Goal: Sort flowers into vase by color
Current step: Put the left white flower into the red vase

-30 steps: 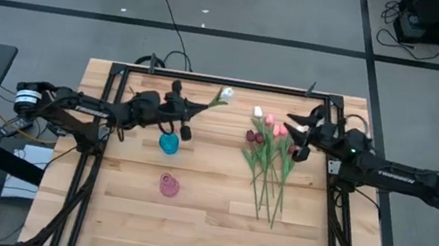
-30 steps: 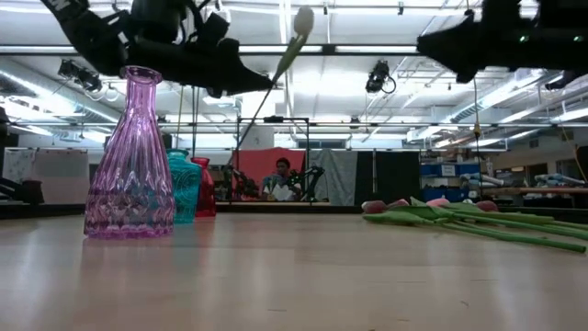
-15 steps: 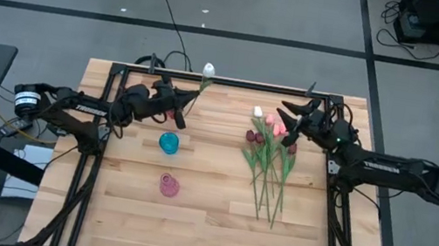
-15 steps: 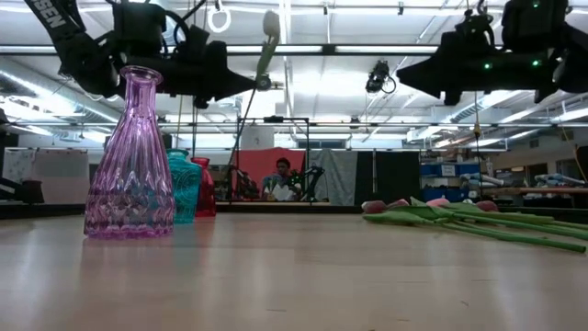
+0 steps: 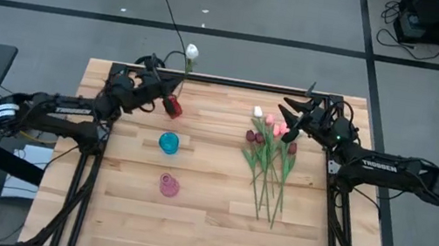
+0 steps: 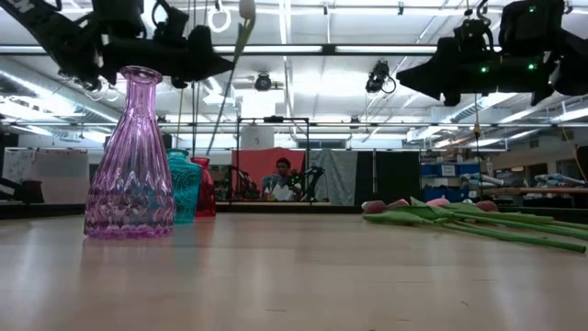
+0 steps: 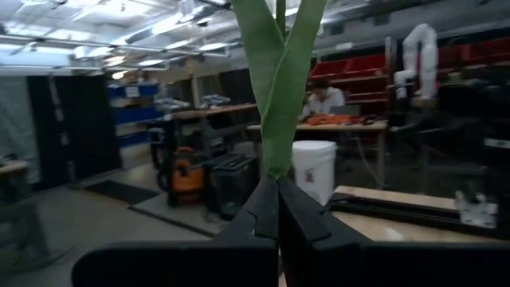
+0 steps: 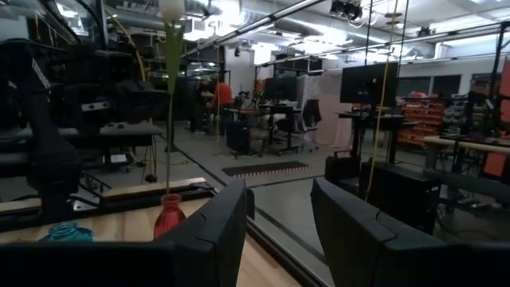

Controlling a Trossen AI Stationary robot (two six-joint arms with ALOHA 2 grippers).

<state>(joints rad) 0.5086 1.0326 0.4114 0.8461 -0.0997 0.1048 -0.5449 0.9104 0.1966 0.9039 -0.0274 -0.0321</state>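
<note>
My left gripper (image 5: 161, 90) is at the table's far edge, shut on a white tulip (image 5: 192, 51) that rises nearly upright. The tulip's stem (image 8: 170, 104) runs down to the small red vase (image 5: 173, 106); whether its end is inside the neck, I cannot tell. A teal vase (image 5: 168, 142) and a pink vase (image 5: 169, 186) stand nearer. The other tulips (image 5: 269, 159), white, pink and dark red, lie flat in a loose bundle on the right. My right gripper (image 5: 289, 118) hovers open above their heads (image 5: 264, 128). My left gripper pinches the white tulip between its two shut fingers (image 7: 263, 209), at the base of its green leaves (image 7: 276, 163). The fingers come level, across the stem. The tulip stands nearly upright, lifted clear of the table, with its head (image 6: 246, 8) high above the fingers.
A black frame rail (image 5: 235, 82) runs along the table's far edge, just behind the left gripper. Bare wood (image 5: 204, 218) spreads over the near half of the table. Beyond the far edge there is a workshop with a seated person (image 6: 280, 179).
My left gripper has moved from above the teal vase toward the table's far left, ending beside the red vase. The white tulip went with it and swung from slanting rightward to nearly upright. My right gripper has shifted slightly toward the far edge.
</note>
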